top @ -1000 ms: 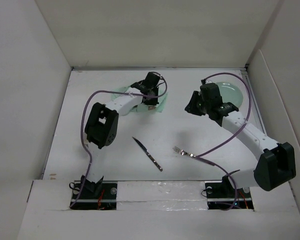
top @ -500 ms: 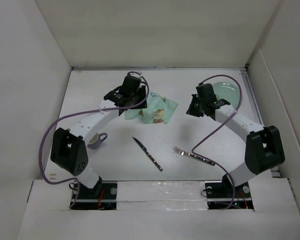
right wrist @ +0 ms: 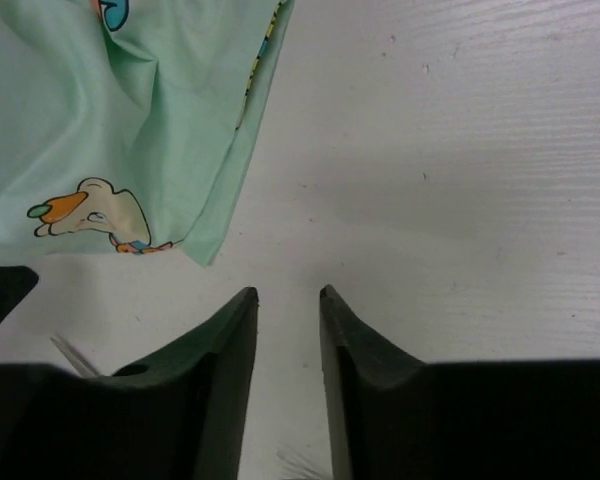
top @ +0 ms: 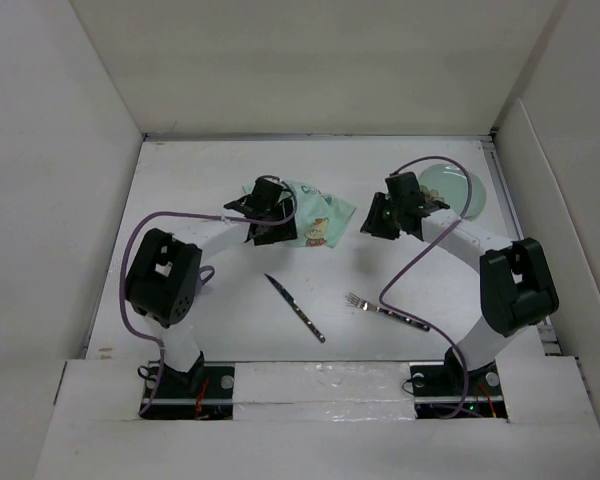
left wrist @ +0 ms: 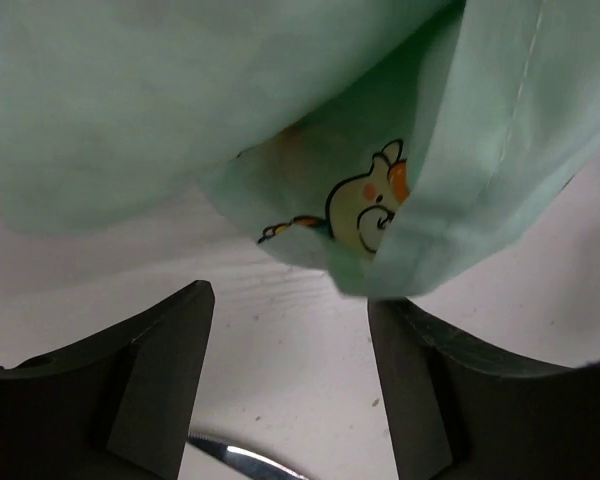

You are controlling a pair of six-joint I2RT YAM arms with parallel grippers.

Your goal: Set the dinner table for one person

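White dinner table (top: pixel 238 325) under left end effector (left wrist: pixel 290 300), apart, right end effector (right wrist: pixel 287 293), narrowly apart

placemat (top: pixel 320 216): mint-green, cartoon-printed, lying crumpled at far centre | plate (top: pixel 454 186): pale green, sitting far right | knife (top: pixel 296 308): lying angled, near centre | fork (top: pixel 388 309): lying right of knife, apart

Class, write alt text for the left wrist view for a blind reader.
A crumpled mint-green cartoon-printed placemat lies on the white dinner table just beyond the open fingers of the left end effector. A knife tip shows at the bottom edge.
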